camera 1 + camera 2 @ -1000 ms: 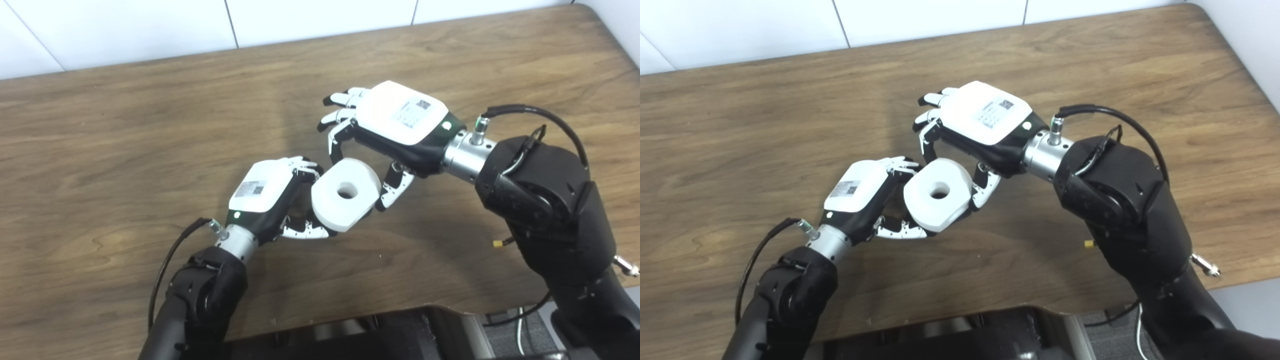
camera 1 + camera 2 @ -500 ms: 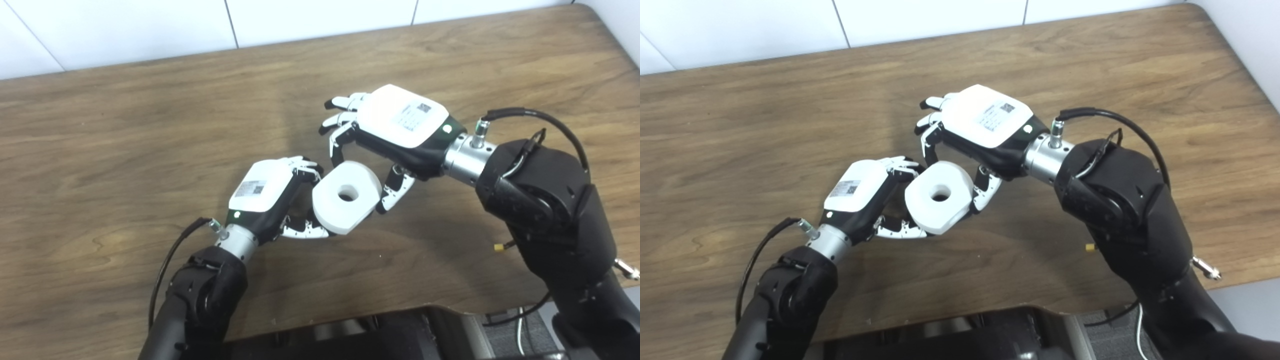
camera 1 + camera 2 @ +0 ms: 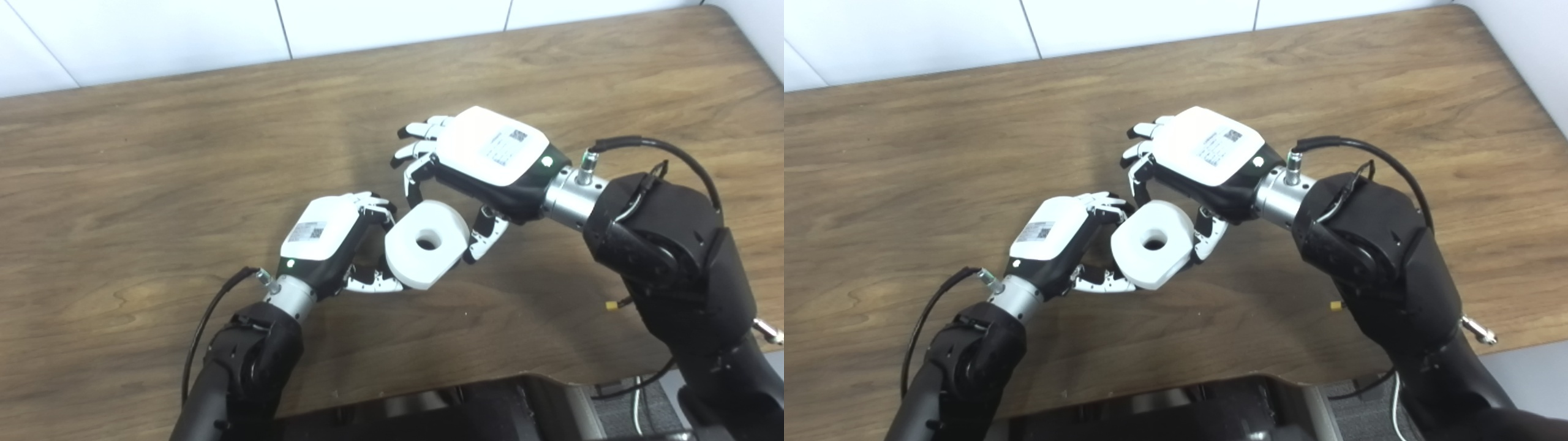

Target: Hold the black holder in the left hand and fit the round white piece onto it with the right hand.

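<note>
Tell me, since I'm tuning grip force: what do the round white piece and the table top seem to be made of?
Round white piece: probably matte plastic or dense foam; uniform white, no gloss, soft rounded edges, clean centre hole. Which one, the look leaves open.
Table: wood or wood-look laminate, low sheen; brown grain streaks run along it.

The right hand [image 3: 490, 159] has lowered the round white piece [image 3: 425, 244] slightly.
</note>
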Action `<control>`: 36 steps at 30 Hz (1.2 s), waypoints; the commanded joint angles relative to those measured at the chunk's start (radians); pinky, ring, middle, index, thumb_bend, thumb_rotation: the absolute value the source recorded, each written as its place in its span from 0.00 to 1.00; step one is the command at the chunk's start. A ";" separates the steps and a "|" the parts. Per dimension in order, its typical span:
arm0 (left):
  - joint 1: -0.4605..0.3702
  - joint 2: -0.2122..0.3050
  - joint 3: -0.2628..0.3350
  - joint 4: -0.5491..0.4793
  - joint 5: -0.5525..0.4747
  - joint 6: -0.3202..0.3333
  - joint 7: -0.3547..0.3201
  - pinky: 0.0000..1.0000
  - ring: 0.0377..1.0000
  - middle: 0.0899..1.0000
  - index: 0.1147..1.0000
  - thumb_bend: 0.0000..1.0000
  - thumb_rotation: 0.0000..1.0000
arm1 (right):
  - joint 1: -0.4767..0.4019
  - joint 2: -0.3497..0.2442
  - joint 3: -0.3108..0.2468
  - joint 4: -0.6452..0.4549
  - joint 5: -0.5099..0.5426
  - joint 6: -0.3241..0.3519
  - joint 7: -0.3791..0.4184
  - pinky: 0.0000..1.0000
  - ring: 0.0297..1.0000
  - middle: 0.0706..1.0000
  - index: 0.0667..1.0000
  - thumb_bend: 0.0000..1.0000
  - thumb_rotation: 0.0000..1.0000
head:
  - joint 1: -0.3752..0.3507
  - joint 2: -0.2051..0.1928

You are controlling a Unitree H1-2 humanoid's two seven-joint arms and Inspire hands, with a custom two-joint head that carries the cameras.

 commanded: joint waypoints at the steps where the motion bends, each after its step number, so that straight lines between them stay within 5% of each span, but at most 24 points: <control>1: 0.015 0.010 -0.008 0.012 -0.004 0.023 -0.050 0.86 0.87 0.78 0.42 0.52 0.05 | -0.020 -0.010 -0.011 -0.019 -0.006 -0.018 -0.020 0.89 0.93 0.82 0.45 0.52 0.13 | -0.001 0.001; 14: 0.014 0.010 -0.010 0.013 0.000 0.024 -0.052 0.86 0.87 0.78 0.42 0.52 0.05 | -0.023 -0.007 -0.012 -0.024 -0.022 -0.009 -0.007 0.92 0.93 0.83 0.46 0.52 0.15 | -0.001 0.001; 16: 0.014 0.010 -0.010 0.013 0.000 0.023 -0.051 0.86 0.87 0.78 0.42 0.52 0.05 | -0.025 -0.005 -0.011 -0.026 -0.024 -0.006 -0.003 0.91 0.92 0.83 0.57 0.82 0.17 | 0.000 0.000; 18: 0.013 0.010 -0.011 0.015 0.000 0.020 -0.048 0.85 0.87 0.78 0.42 0.52 0.05 | -0.027 -0.003 -0.011 -0.027 -0.024 -0.004 -0.001 0.92 0.93 0.84 0.63 0.91 0.20 | 0.001 0.000; 26: 0.011 0.008 -0.009 0.021 -0.001 0.020 -0.044 0.86 0.87 0.78 0.42 0.52 0.05 | -0.036 0.004 -0.013 -0.034 -0.034 0.005 0.024 0.92 0.97 0.89 0.74 1.00 0.27 | 0.000 0.001; 32: 0.010 0.008 -0.011 0.019 0.004 0.022 -0.048 0.85 0.87 0.78 0.42 0.52 0.05 | -0.043 0.005 -0.012 -0.041 -0.054 0.000 0.046 0.93 1.00 1.00 0.95 1.00 0.34 | 0.000 0.001; 36: 0.010 0.009 -0.010 0.018 0.001 0.022 -0.049 0.85 0.87 0.78 0.42 0.52 0.05 | -0.046 0.010 -0.015 -0.043 -0.066 -0.004 0.047 0.95 1.00 1.00 1.00 1.00 0.37 | 0.000 0.001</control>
